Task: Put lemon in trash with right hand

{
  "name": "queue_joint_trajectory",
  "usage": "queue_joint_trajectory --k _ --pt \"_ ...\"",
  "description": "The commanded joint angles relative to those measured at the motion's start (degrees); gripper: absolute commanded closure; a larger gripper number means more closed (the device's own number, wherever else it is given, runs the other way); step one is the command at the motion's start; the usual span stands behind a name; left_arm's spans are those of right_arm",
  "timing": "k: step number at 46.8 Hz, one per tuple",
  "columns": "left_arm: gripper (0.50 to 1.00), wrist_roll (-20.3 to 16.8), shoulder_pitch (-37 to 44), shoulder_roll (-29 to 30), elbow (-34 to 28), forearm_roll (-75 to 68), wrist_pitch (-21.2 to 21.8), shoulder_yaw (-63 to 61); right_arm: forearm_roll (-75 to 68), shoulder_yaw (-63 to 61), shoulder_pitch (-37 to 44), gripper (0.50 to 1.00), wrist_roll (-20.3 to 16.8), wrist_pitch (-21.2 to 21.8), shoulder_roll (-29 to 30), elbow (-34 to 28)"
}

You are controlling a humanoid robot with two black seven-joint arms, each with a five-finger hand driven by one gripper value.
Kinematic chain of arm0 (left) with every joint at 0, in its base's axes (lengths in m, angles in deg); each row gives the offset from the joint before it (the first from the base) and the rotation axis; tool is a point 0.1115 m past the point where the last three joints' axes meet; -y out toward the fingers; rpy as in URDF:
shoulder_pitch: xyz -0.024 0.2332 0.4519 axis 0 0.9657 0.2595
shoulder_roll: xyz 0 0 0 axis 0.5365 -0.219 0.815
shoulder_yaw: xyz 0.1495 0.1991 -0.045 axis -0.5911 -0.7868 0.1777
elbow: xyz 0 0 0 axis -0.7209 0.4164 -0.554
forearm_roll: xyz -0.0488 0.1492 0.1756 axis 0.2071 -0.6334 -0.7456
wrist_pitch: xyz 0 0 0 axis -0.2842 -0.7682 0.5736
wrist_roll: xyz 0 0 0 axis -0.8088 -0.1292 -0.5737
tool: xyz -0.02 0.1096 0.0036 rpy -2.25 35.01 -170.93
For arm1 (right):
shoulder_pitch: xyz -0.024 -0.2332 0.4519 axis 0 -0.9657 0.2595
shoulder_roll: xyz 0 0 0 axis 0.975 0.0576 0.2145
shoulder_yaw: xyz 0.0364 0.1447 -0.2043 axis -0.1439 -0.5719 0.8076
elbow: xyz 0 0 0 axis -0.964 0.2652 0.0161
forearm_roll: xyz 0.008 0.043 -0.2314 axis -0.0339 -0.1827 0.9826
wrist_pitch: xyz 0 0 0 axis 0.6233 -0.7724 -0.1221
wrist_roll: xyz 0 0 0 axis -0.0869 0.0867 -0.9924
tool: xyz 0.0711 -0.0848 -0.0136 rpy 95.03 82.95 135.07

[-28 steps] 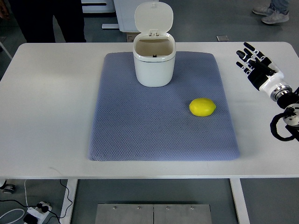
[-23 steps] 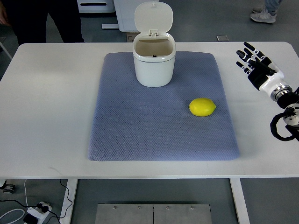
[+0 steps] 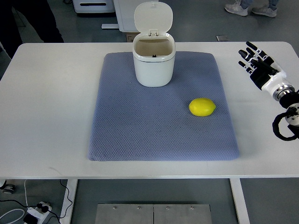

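Yellow lemon point(image 3: 202, 107) lies well apart from right hand's point(image 3: 259, 67) spread fingers point(image 3: 247, 56).

- tabletop point(image 3: 51, 107): white, smooth, matt laminate look, slight sheen only
- mat point(image 3: 140, 126): blue-grey cloth, woven diamond/waffle texture, matt, edges a bit soft
- trash bin point(image 3: 153, 70): white plastic, smooth, semi-gloss; lid point(image 3: 153, 17) same plastic, inner wall looks duller beige
- lemon point(image 3: 202, 107): yellow, fine-pitted skin, soft satin shine
- right robot hand point(image 3: 258, 65): black and white hard plastic shells, glossy; wrist ring looks like bare metal; black cable at the forearm is rubbery matt
- floor point(image 3: 205, 18): grey, smooth, matt
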Motion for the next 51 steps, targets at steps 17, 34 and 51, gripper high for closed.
queue_joint_trajectory --k 17,34,51 --pt "0.5 0.0 0.0 0.0 0.0 0.02 0.01 0.06 0.01 0.0 1.25 0.5 0.09 0.0 -1.21 0.09" --pt "0.5 0.0 0.0 0.0 0.0 0.02 0.01 0.06 0.1 -0.09 1.86 0.5 0.7 0.0 -1.65 0.7" --pt "0.5 0.0 0.0 0.0 0.0 -0.07 0.01 0.06 0.1 -0.09 3.27 0.5 7.12 0.0 -2.88 5.1"
